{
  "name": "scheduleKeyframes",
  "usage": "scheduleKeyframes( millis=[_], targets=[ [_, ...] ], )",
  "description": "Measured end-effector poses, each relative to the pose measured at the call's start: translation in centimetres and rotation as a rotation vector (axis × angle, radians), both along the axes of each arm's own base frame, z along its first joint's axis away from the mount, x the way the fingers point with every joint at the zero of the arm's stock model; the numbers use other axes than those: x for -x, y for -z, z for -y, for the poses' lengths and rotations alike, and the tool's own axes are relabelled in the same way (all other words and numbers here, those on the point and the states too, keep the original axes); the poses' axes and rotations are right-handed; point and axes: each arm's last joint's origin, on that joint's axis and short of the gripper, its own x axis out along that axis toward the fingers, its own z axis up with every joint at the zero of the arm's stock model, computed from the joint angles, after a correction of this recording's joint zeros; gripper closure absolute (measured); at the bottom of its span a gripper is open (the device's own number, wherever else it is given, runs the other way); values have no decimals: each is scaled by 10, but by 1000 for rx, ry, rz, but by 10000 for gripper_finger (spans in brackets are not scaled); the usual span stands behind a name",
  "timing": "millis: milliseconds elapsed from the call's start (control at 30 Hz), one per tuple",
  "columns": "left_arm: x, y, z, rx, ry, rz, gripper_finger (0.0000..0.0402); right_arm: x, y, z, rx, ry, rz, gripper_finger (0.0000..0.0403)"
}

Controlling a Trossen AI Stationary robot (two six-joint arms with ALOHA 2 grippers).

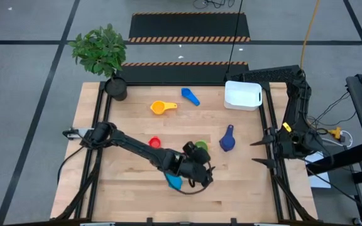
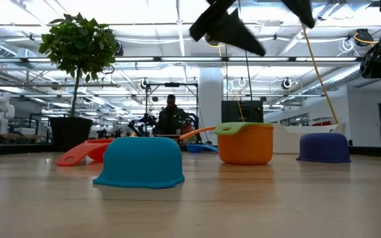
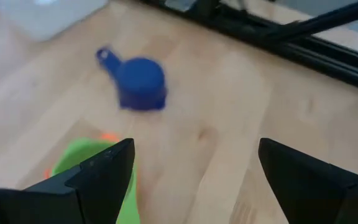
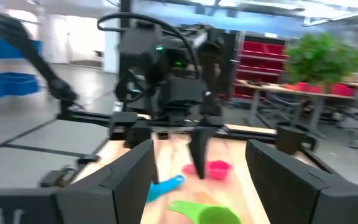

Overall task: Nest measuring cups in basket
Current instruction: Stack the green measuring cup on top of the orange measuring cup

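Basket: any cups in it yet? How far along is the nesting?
Done: the green cup sits nested in the orange cup. In hand: nothing; the left gripper is open above that pair, the right gripper waits open at the table's right edge. Left: the basket looks empty; yellow, mid blue, navy, red and light blue cups lie loose.

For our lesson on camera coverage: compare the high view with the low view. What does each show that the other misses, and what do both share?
Only the high view shows the yellow plastic measuring cup and the whole right gripper, open at the table's right edge, clear of every cup.

Only the low view shows the room behind the table, with a person standing far off, and that the light blue plastic cup sits upside down.

Both show the navy plastic cup, the green cup nested in the orange cup, the white rectangular plastic basket and the potted plant.
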Motion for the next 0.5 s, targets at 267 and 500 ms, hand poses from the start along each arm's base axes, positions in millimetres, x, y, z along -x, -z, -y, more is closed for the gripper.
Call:
scheduleKeyframes(
  millis=[267,500],
  targets=[
    [1,5,-14,-37,-26,-74,54,0,0,0,-17,-16,1,154],
    [15,4,-14,-15,-62,-178,35,0,0,0,13,-13,3,154]
  ],
)
